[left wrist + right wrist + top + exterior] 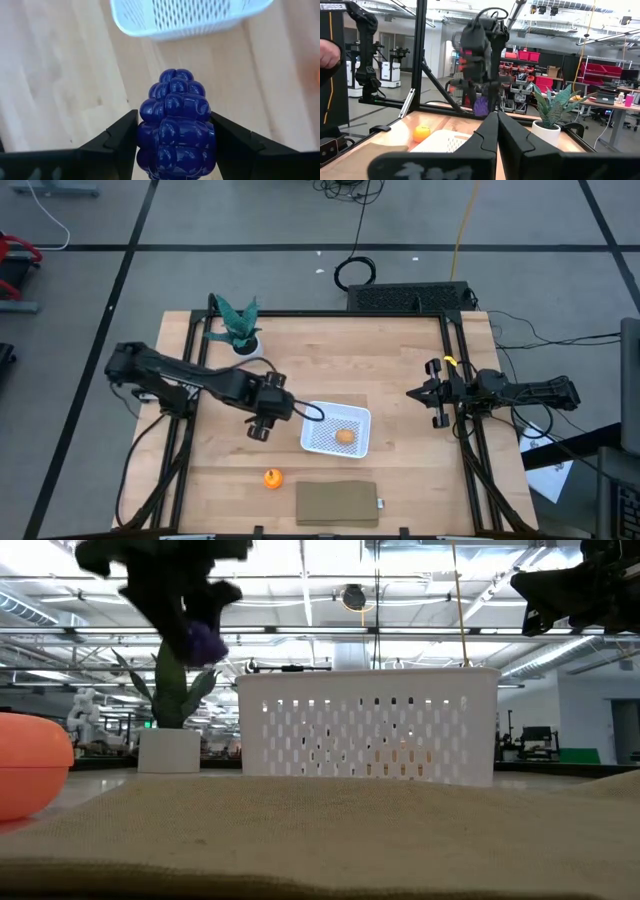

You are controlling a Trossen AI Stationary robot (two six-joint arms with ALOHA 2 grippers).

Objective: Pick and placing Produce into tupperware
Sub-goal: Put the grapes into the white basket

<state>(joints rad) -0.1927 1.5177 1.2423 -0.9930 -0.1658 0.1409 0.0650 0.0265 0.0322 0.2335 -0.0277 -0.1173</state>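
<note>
The dark purple knobbly cluster point(175, 120) sits between the fingers of my left gripper point(262, 425), just left of the white tupperware point(318, 442). In the low view the cluster point(203, 640) hangs high above the table. A tan-yellow lump point(345, 436) lies inside the tupperware. The orange ball point(273, 478) rests on the table near the front edge. My right gripper point(425, 393) waits shut at the table's right side, off the table top. My left gripper pinches the purple cluster by its two opposite sides point(145, 135) between its two fingers point(122, 132). The fingers come steeply from above, slanting toward the tupperware. The cluster is lifted clear of the table, its narrower end sticking out past the fingertips.
A flat brown slab point(337, 502) lies at the front edge, right of the orange ball. A green plant in a white pot point(240, 330) stands at the far left corner. Bare wood lies between the tupperware and the right arm. A person's hand point(327, 52) shows beyond the table.
</note>
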